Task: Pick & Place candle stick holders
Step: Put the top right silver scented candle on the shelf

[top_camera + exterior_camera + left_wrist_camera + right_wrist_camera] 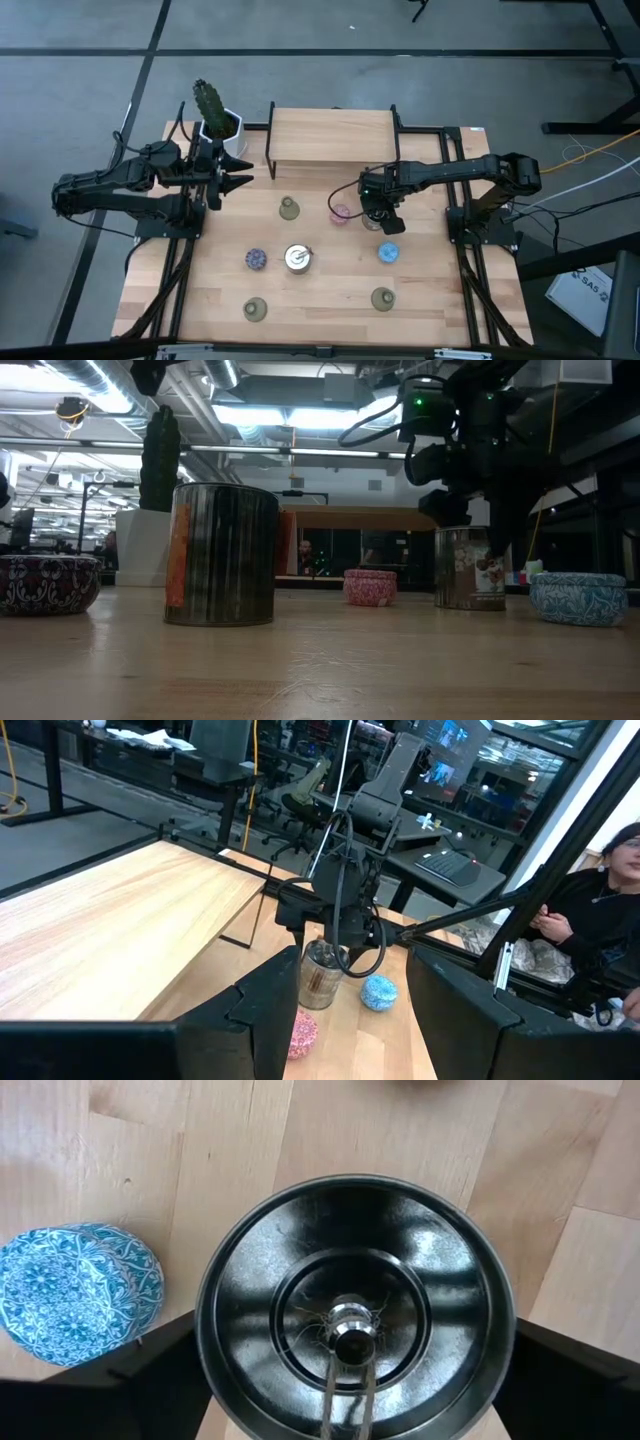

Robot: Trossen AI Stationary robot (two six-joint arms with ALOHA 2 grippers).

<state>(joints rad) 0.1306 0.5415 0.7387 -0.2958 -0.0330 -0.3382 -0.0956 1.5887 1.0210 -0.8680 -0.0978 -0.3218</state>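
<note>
Here your right gripper [379,212] sits directly over a silvery cup [355,1308] a little right of the desk's [440,310] middle, fingers spread on either side of it without gripping; the cup rests on the wood between the pink holder [341,213] and the blue holder [389,253]. Your left gripper [240,173] waits open at the left edge, beside the cactus pot [222,126]
</note>
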